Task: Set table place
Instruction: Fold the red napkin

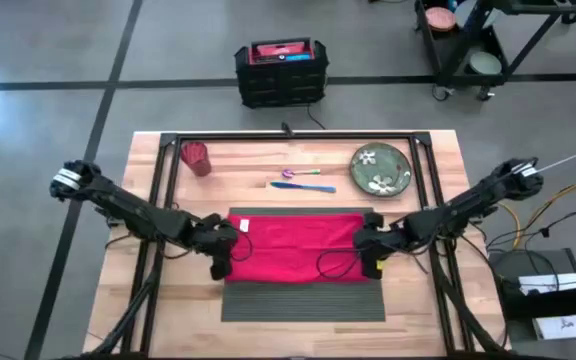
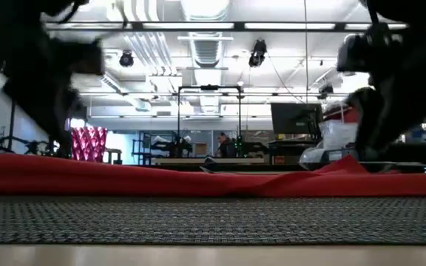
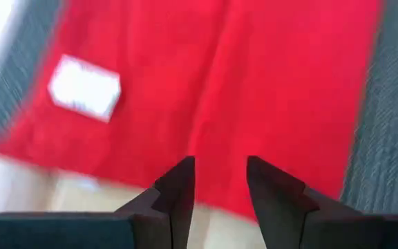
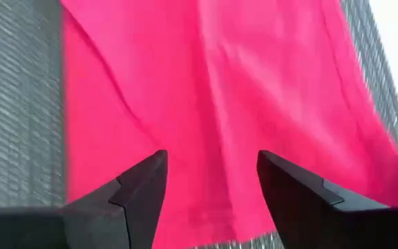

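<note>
Red napkin point(image 1: 296, 247) lies lengthwise across placemat point(image 1: 303, 299); left tool point(image 1: 220, 262) and right tool point(image 1: 373, 262) sit at opposite ends, both open, empty.

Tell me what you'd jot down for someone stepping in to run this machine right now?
Left gripper: open, at the left edge of the red napkin, holding nothing.
Right gripper: open, at the napkin's right edge, holding nothing.
Placemat: flat on the table's near side, with the napkin spread across its far part.
Green plate, two utensils and red cup: on the far side of the table, off the mat.
Done: mat and napkin laid.
Left: plate, utensils and cup likely go on or beside the mat.
</note>
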You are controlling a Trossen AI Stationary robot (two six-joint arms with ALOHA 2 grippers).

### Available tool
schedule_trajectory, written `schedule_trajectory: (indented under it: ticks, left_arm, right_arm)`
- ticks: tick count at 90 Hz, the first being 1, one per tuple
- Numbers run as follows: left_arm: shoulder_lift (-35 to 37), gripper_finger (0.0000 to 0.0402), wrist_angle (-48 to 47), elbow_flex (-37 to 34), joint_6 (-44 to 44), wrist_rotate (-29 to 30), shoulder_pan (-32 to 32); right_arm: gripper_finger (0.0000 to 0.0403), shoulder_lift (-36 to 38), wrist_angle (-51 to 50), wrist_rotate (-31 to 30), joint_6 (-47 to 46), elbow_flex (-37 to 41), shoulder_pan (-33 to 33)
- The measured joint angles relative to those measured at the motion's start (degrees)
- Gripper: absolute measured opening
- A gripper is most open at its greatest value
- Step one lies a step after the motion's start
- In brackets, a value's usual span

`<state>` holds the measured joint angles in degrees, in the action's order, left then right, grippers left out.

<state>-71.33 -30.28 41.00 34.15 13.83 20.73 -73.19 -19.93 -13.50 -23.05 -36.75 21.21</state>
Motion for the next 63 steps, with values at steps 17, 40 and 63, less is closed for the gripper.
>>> schedule_trajectory:
  ticks: [17,40,63]
  left_arm:
    - [-3.12,0.0136,3.7,0.97,-10.73,2.33,-2.12]
    - [-9.93,0.0168,3.15,-0.95,-14.06,-7.37,-4.02]
    - [-15.59,0.0175,5.27,-0.31,-15.93,-5.84,-5.14]
  right_arm:
    - [0.0222,-1.14,2.3,-0.38,4.07,-0.17,-1.64]
    - [0.0209,-1.95,-8.21,0.5,4.29,-4.98,-3.28]
    - [0.0206,-4.76,-8.32,2.78,4.17,-4.81,-4.33]
